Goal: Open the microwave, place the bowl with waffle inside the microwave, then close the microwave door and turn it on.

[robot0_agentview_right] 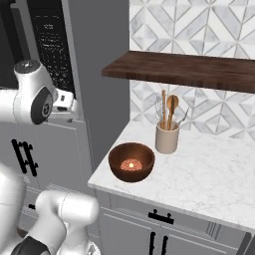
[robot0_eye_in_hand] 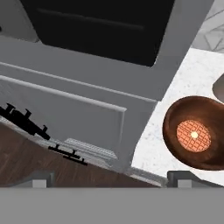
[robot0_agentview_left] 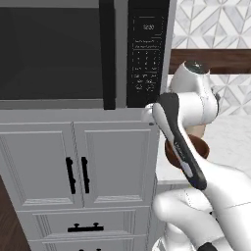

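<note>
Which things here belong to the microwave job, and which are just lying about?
Job:
microwave
microwave door, shut
bowl on the counter
waffle inside the bowl
claw, open, holding nothing

Lying about:
utensil crock with wooden spoons
wall shelf
lower cabinets

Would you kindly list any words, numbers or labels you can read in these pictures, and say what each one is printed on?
None can be read with confidence.
Microwave keypad panel: a small lit display at its top, digits too blurred to read.
Same panel: rows of white key labels, too small to read.
Bowl, waffle, utensil crock, cabinets: no writing visible.
</note>
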